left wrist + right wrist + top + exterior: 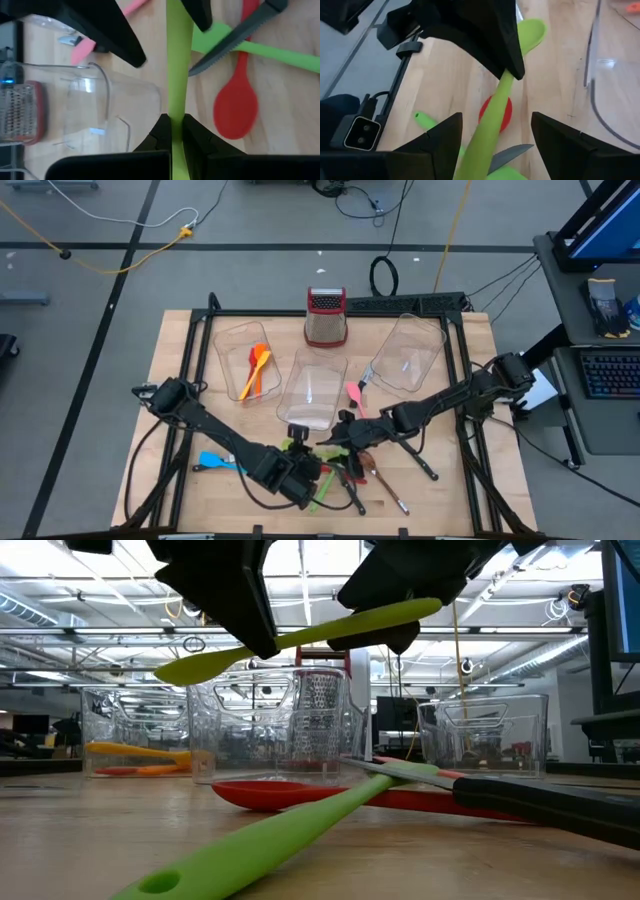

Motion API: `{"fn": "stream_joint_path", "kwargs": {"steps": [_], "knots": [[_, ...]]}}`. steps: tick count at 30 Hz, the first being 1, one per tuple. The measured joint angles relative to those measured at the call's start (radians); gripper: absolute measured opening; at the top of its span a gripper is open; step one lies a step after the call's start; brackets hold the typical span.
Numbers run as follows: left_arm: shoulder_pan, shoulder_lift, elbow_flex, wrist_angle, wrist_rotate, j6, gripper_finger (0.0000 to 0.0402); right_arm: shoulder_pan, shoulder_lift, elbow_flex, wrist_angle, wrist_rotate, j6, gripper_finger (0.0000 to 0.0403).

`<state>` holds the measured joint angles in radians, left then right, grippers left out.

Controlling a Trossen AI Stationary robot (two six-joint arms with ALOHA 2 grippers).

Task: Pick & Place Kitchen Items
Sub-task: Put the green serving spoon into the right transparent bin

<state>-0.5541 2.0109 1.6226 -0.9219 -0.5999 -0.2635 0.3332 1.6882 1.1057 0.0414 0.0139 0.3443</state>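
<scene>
A light-green spoon (330, 630) hangs in the air above the near middle of the table. My left gripper (175, 125) is shut on it. My right gripper (495, 120) is open, one finger on each side of the spoon's handle (487, 135) and touching nothing. Under them, a second green utensil (270, 845), a red spoon (290, 795) and a black-handled knife (520, 802) lie crossed on the wood. A pink spatula (355, 395) and a blue utensil (215, 462) lie flat farther off. Orange utensils (255, 370) lie in the left bin. My left gripper pinches the green spoon between its two fingers, on the handle just behind the bowl (507, 82). The fingers slant down onto it from the table's near left. The spoon is clear of the table and almost level, its bowl end (180, 670) a little lower.
Three clear plastic bins stand across the middle of the table: left (245, 360), centre (315, 390) and right (410, 355). A red-topped metal grater (325, 315) stands at the far edge. Bare wood shows at the near right (450, 500).
</scene>
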Motion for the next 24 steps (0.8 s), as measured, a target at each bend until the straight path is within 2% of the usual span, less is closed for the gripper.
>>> {"fn": "stream_joint_path", "kwargs": {"steps": [8,17,24], "knots": [[-0.001,0.0,0.0,0.004,-0.038,0.021,0.0008,-0.002,0.0,0.0,0.0,-0.071,0.023,0.0228],[-0.011,0.0,0.0,0.093,-0.067,0.109,0.0008,-0.011,0.0,0.0,0.008,-0.15,0.056,0.0226],[-0.012,0.0,0.0,0.114,-0.074,0.114,0.0008,-0.013,0.0,0.0,0.027,-0.173,0.066,0.0181]]}}
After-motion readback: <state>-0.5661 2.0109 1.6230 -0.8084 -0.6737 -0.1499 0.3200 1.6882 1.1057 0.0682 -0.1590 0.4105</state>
